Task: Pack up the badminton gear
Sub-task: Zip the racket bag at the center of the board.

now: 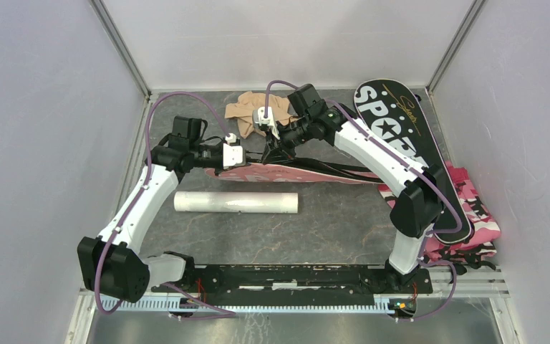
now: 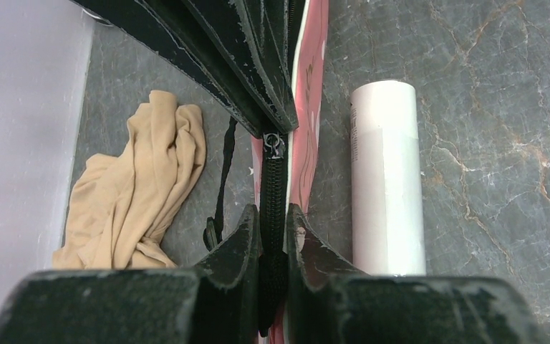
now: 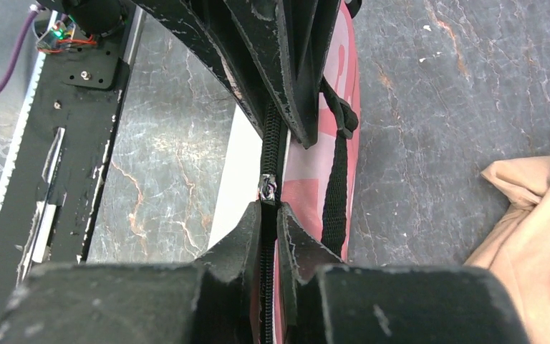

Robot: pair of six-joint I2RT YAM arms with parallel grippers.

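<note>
The dark marbled table [image 1: 315,236] carries everything. A black racket cover [image 1: 394,122] lies from the far right corner along the right edge; its big white letters read "SPOR" before the right arm crosses them, and the thin gold script above is too fine to read. A pink racket cover [image 1: 279,174] stands on edge across the middle of the table, lifted between the two arms; the white print on its face is too slanted to read. A pink camouflage cloth [image 1: 476,208] is bunched at the right edge, partly under the black cover. A long white tube [image 1: 236,202] lies flat, parallel to the pink cover on its near side, left of centre; a label with small print shows near one end. A tan cloth [image 1: 251,109] is crumpled at the middle of the far edge. The left gripper [image 2: 273,215] is clamped on the pink cover's black zipper [image 2: 272,183], just short of the slider [image 2: 274,145]; the right gripper [image 3: 270,211] is pinched on the same zipper, its fingertips at the slider, beside a black strap [image 3: 335,193].
</note>
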